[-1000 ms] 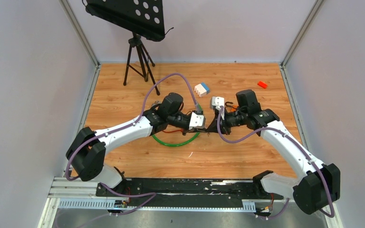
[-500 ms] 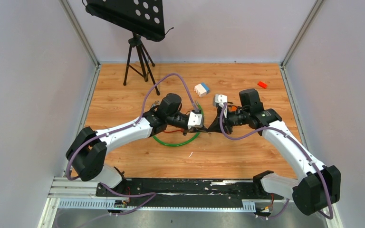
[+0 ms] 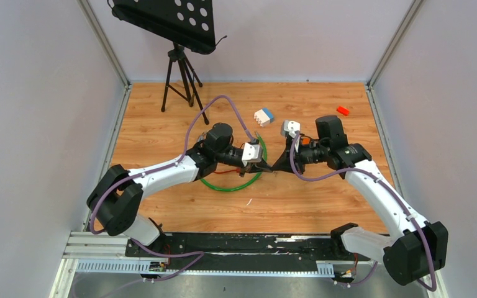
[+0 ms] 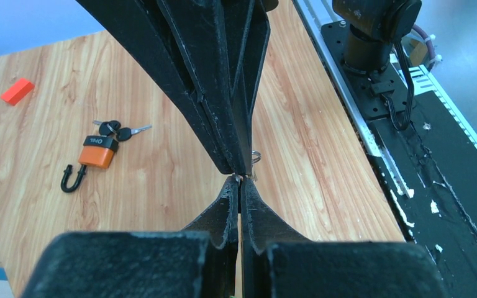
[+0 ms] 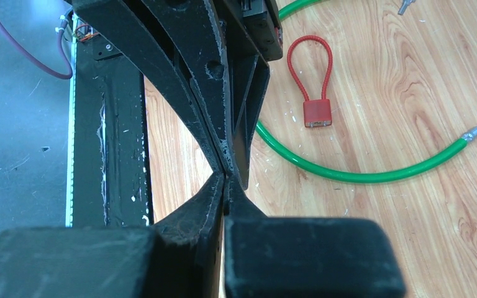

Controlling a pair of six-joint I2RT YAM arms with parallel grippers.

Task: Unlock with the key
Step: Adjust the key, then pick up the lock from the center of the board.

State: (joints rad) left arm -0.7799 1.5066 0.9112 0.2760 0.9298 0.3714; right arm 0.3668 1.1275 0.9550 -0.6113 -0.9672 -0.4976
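My left gripper [image 3: 266,166] and right gripper [image 3: 277,167] meet tip to tip above the middle of the wooden table, both shut. In the left wrist view my left gripper [image 4: 240,181] shows a small metal key [image 4: 242,177] pinched at its tips, with the key's ring [image 4: 254,155] beside the right gripper's fingers [image 4: 223,93]. In the right wrist view the right gripper [image 5: 226,180] touches the left one's fingers [image 5: 211,81]; the key is hidden there. An orange padlock [image 4: 96,152] with an open black shackle and spare keys [image 4: 121,130] lies on the table.
A red cable padlock [image 5: 317,112] lies inside a green cable loop [image 3: 230,186] under the left arm. A white-and-blue block [image 3: 263,116] and a red brick [image 3: 343,110] lie further back. A tripod stand [image 3: 183,74] is back left. The black base rail [image 3: 242,243] runs along the near edge.
Both wrists have turned while the tips stayed pressed together at the same spot; the left wrist camera rose and shifted left, the right wrist camera shifted up and right.
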